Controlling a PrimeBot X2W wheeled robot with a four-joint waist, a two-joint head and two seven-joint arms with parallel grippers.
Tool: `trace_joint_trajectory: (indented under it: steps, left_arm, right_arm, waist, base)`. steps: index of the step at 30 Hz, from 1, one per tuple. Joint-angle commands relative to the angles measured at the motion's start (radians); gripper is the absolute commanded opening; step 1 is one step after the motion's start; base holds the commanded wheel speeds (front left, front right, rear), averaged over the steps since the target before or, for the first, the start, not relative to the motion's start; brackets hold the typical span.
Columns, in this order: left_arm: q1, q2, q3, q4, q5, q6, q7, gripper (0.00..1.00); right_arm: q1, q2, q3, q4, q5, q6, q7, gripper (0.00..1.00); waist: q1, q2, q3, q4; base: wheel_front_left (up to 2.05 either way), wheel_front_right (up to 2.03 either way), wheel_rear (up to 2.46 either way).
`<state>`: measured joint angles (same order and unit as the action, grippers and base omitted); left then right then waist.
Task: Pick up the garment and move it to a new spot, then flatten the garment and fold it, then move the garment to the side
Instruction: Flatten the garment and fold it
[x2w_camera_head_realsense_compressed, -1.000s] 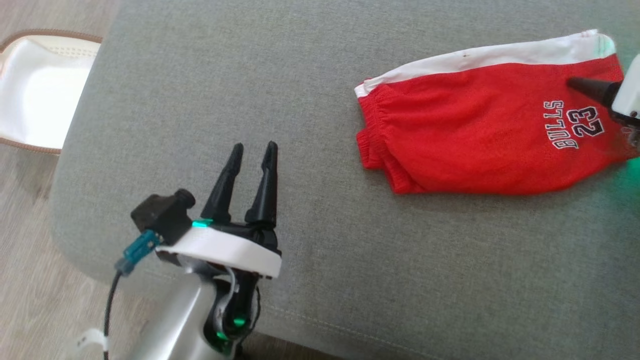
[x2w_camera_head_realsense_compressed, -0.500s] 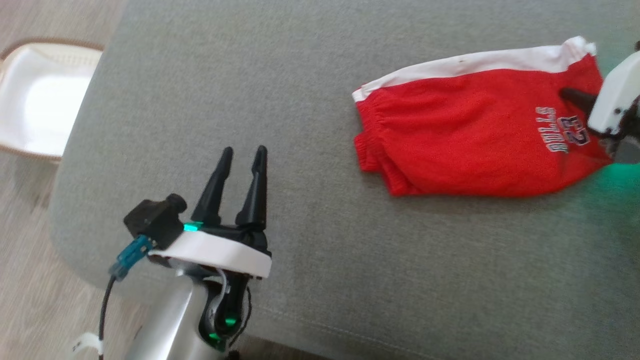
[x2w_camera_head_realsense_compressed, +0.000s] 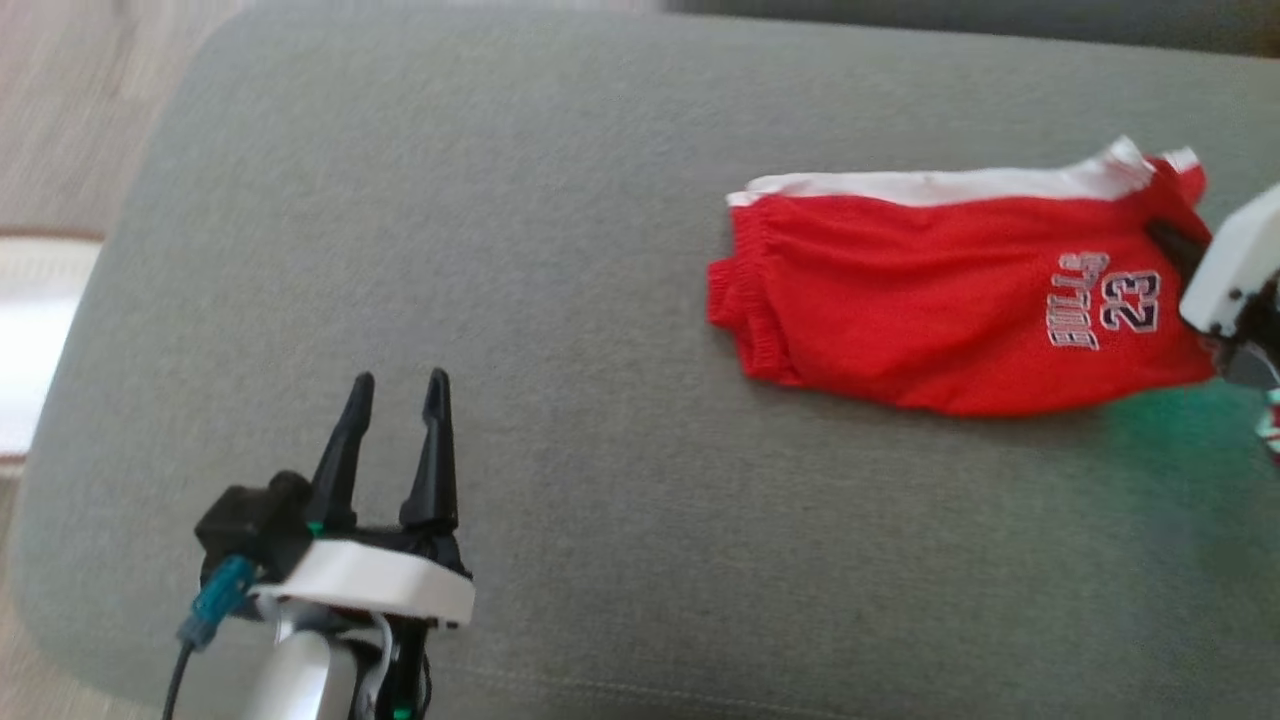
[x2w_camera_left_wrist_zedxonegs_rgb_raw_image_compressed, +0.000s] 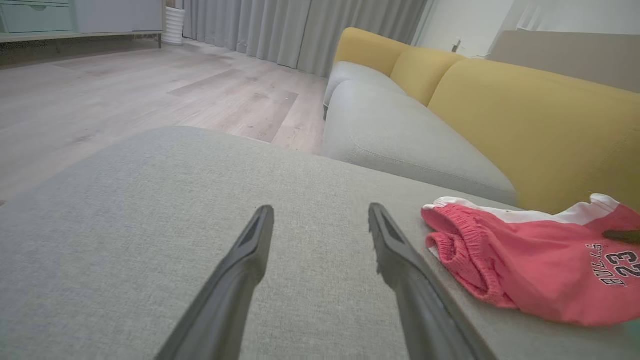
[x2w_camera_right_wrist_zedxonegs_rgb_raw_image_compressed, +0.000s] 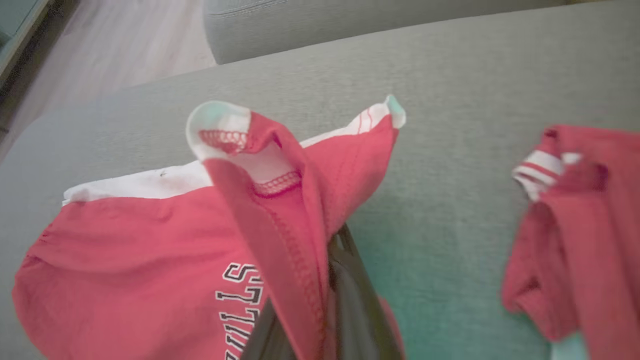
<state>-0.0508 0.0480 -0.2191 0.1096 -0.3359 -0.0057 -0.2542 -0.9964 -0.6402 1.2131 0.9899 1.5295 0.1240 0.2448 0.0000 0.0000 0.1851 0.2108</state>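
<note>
The garment (x2w_camera_head_realsense_compressed: 950, 310) is a pair of red shorts with a white side stripe and "BULLS 23" print, lying on the grey cushion (x2w_camera_head_realsense_compressed: 600, 250) at the right. My right gripper (x2w_camera_head_realsense_compressed: 1168, 240) is shut on its right hem end. In the right wrist view that hem (x2w_camera_right_wrist_zedxonegs_rgb_raw_image_compressed: 280, 165) is bunched and raised over the dark fingers (x2w_camera_right_wrist_zedxonegs_rgb_raw_image_compressed: 350, 300) of the right gripper (x2w_camera_right_wrist_zedxonegs_rgb_raw_image_compressed: 330, 270), hiding their tips. My left gripper (x2w_camera_head_realsense_compressed: 398, 385) stands open at the lower left, well clear of the shorts. In the left wrist view the left gripper (x2w_camera_left_wrist_zedxonegs_rgb_raw_image_compressed: 321, 212) is empty, with the garment (x2w_camera_left_wrist_zedxonegs_rgb_raw_image_compressed: 540, 270) to its right.
A second red piece of clothing (x2w_camera_right_wrist_zedxonegs_rgb_raw_image_compressed: 575, 225) lies on the cushion to the right in the right wrist view. A yellow sofa back (x2w_camera_left_wrist_zedxonegs_rgb_raw_image_compressed: 525, 120) rises behind the cushion. A white basket (x2w_camera_head_realsense_compressed: 30, 340) sits on the wood floor (x2w_camera_left_wrist_zedxonegs_rgb_raw_image_compressed: 125, 85) past the cushion's left edge.
My right gripper has shut on the garment's right hem end and raised it, narrowing the shorts' outline. The head camera has shifted, so the whole picture sits lower and further left.
</note>
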Motion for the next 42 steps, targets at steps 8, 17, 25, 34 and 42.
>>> trace_joint_trajectory:
  steps: [8, 17, 25, 34, 42]
  left_arm:
    - [-0.026, 0.002, -0.001, 0.011, -0.005, -0.009, -0.008, 1.0]
    - [-0.015, 0.002, -0.013, 0.049, -0.021, 0.0, -0.008, 1.0]
    - [-0.014, 0.002, -0.023, 0.065, -0.029, 0.004, -0.008, 1.0]
    - [-0.018, 0.002, -0.028, 0.077, -0.035, 0.011, -0.008, 1.0]
    - [-0.005, 0.002, -0.019, 0.088, -0.03, 0.008, -0.008, 1.0]
  right_arm:
    - [-0.021, 0.028, -0.025, 0.024, 0.008, 0.007, -0.018, 0.0]
    - [-0.05, 0.183, -0.114, 0.008, 0.142, 0.007, 0.053, 0.0]
    - [-0.049, 0.34, -0.14, 0.134, 0.193, 0.007, 0.058, 0.0]
    - [-0.02, 0.459, -0.136, 0.233, 0.192, 0.007, 0.02, 1.0]
    - [-0.007, 0.451, -0.135, 0.093, 0.161, 0.007, -0.028, 1.0]
  waist:
    - [0.0, 0.0, -0.051, -0.019]
    - [0.0, 0.0, -0.085, 0.037]
    - [0.0, 0.0, -0.089, 0.068]
    - [0.0, 0.0, -0.082, 0.067]
    - [0.0, 0.0, -0.12, 0.014]
  base:
    - [0.0, 0.0, 0.0]
    - [0.0, 0.0, 0.0]
    - [0.0, 0.0, 0.0]
    - [0.0, 0.0, 0.0]
    - [0.0, 0.0, 0.0]
